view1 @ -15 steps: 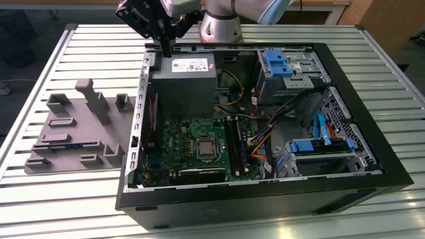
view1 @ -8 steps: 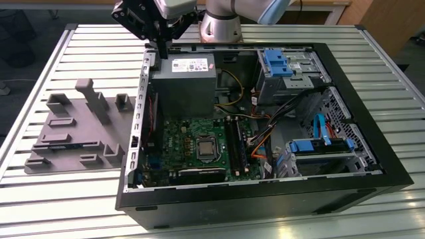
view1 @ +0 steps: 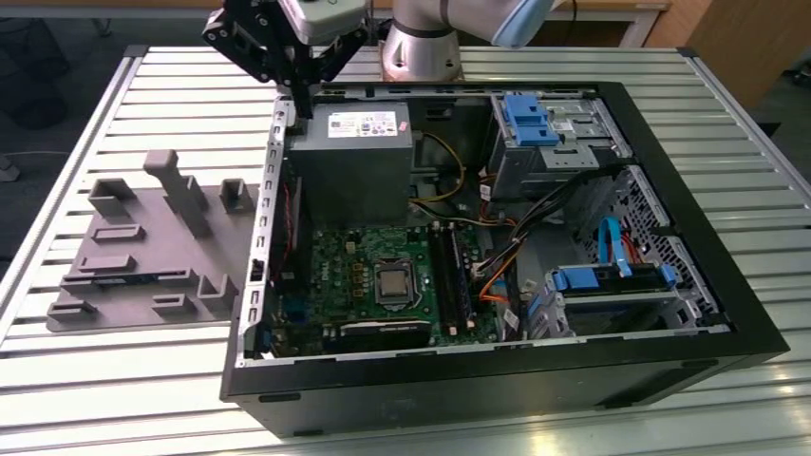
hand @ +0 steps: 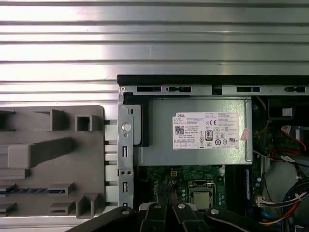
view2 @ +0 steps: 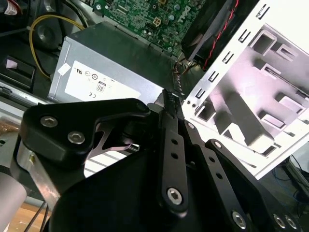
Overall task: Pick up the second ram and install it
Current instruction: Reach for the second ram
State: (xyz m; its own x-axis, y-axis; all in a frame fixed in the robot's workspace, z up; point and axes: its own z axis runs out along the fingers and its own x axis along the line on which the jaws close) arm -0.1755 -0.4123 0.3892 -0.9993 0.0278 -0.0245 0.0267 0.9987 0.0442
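**Exterior view.** An open computer case (view1: pixel 709 318) lies on its side on a slatted metal table (view1: pixel 152 85). Inside it, a grey power supply (view1: pixel 361 161) sits at the far end and a green circuit board (view1: pixel 367 275) lies nearer the camera. A grey moulded holder (view1: pixel 140 304) rests on the table just beside the case, on the exterior view's left. The second ram (view1: pixel 127 278) lies flat in a slot of this holder and shows as a thin dark-blue strip. The gripper (view1: pixel 302 103) hangs over the far corner of the case on the exterior view's left. Its fingers point down beside the power supply and are well apart from the ram. The fingers come together at the tips.

**Second wrist view.** The black finger links run forward and meet at the tips. The jaws are closed or very nearly so, and nothing can be seen held between them. The label side of the power supply lies beyond the tips. To one side are the perforated metal wall (view2: pixel 212 82) of the case and the holder.

**First wrist view.** The ram rests in a slot of the holder, outside the case wall, with its long edge parallel to the table slats. The power supply occupies the case corner nearest the holder. The circuit board and its square metal socket (hand: pixel 200 195) adjoin the power supply. The finger links show at the picture's edge, apart from the ram.
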